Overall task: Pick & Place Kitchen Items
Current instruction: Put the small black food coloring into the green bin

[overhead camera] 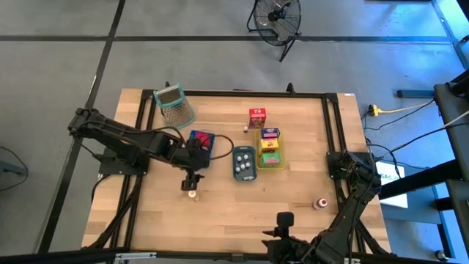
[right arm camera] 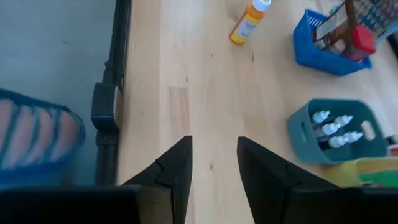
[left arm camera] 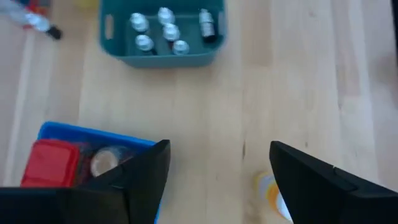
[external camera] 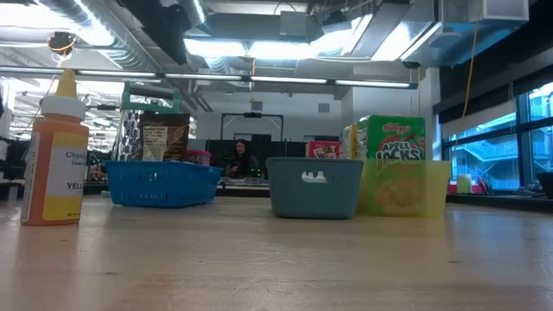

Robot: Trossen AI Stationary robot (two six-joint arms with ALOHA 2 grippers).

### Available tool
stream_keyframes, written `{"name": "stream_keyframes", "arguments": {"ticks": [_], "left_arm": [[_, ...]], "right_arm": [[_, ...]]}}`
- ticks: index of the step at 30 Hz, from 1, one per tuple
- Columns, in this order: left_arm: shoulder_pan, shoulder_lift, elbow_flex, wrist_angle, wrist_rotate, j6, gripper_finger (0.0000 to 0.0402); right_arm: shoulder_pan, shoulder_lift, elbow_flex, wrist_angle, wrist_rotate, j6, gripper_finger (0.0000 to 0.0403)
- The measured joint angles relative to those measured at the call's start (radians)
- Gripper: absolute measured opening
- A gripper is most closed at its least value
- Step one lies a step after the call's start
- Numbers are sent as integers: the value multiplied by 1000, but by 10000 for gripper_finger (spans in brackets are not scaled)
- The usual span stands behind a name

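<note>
An orange sauce bottle is seen upright on the desk, directly beneath the left gripper, whose jaws are spread and released. The right gripper is parked by the desk's edge, jaws parted and empty.

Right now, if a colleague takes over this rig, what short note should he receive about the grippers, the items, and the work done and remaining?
Left gripper: open, above the orange bottle, which stands upright on the bare table; nothing held.
Right gripper: waiting near the table's front edge, fingers apart, empty.
Blue tray: holds a red item and more.
Grey-blue tray: small white bottles inside.
Yellow tray: cartons inside.
Loose: a red carton beyond the yellow tray, a red-capped bottle at the right.
Left: probably these loose items.
</note>
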State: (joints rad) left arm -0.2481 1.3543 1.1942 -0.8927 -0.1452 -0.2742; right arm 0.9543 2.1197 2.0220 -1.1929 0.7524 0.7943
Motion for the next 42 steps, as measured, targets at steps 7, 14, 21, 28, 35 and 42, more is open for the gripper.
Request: {"name": "stream_keyframes", "arguments": {"ticks": [7,14,21,28,35,42], "left_arm": [[21,18,-2,22,-103,131,263],[195,15,-2,142,34,335,256],[382,63,-2,244,159,498,255],[453,175,-1,388,200,636,255],[488,288,0,521,211,707,254],[529,364,0,585,237,683,253]], "right_arm": [[7,7,0,21,-5,103,131],[8,24,0,62,-5,126,131],[5,25,0,111,-5,171,131],[5,25,0,131,-5,219,131],[6,25,0,148,-5,223,131],[8,25,0,150,-5,222,131]]}}
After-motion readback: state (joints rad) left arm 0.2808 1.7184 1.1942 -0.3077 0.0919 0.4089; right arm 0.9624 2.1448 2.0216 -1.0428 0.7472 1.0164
